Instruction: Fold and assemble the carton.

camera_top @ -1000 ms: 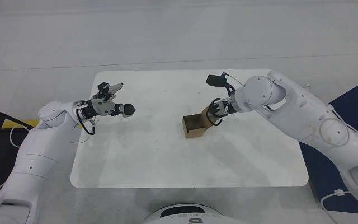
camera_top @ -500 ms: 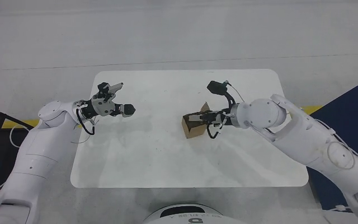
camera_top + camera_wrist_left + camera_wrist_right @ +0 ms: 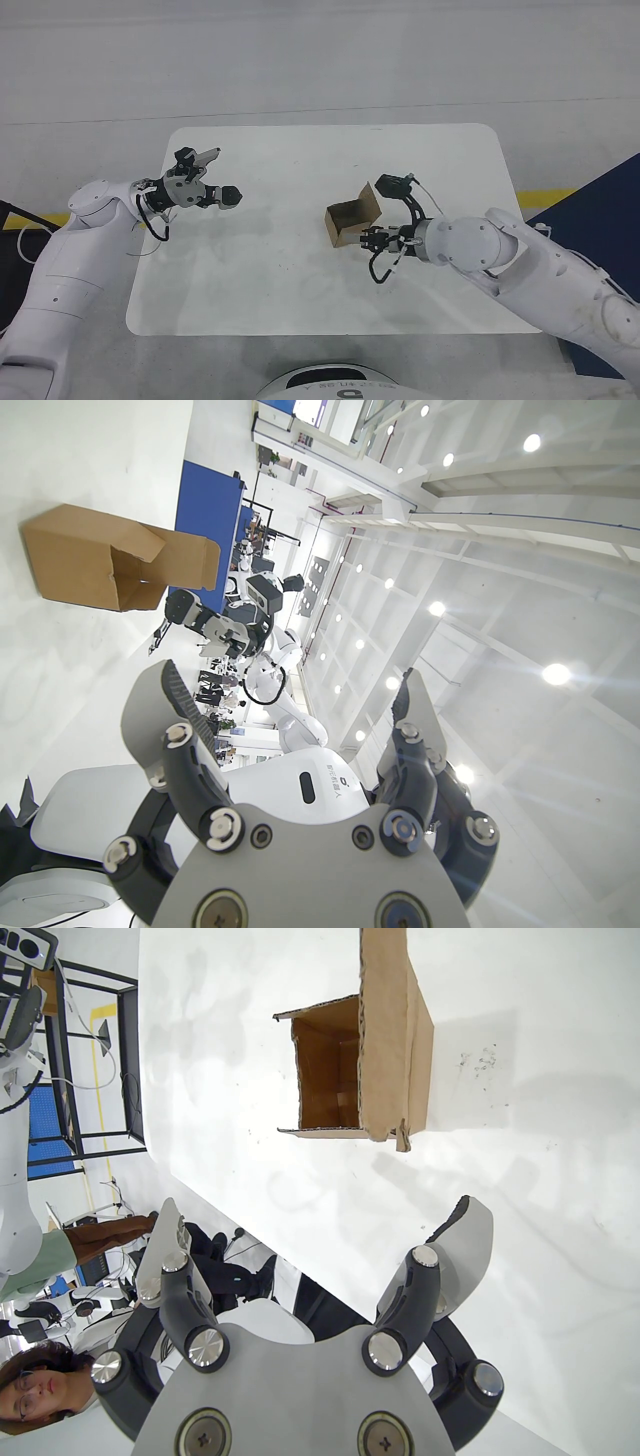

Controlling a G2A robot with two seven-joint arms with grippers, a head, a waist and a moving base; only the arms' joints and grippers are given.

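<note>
The right claw (image 3: 317,1208) hangs low over the counter (image 3: 300,290), spread wide and holding nothing, just beside the box (image 3: 348,224) at its 5 o'clock. The box stands upright a little toward 3 o'clock of the counter's middle, its open mouth facing up. One flap (image 3: 368,199) sticks up and out toward 1 o'clock, so the end is not yet closed. Well apart, at the box's 9 o'clock, the left claw (image 3: 290,672) is raised above the counter, also spread and empty.

The step in hand looks to be closing the mouth. The box is light and nothing braces it, so a push on the flap would likely slide it toward 9 o'clock. It would help to bring the left claw against the far wall first. Then press the flap near its crease rather than its tip, so it folds square without buckling.
</note>
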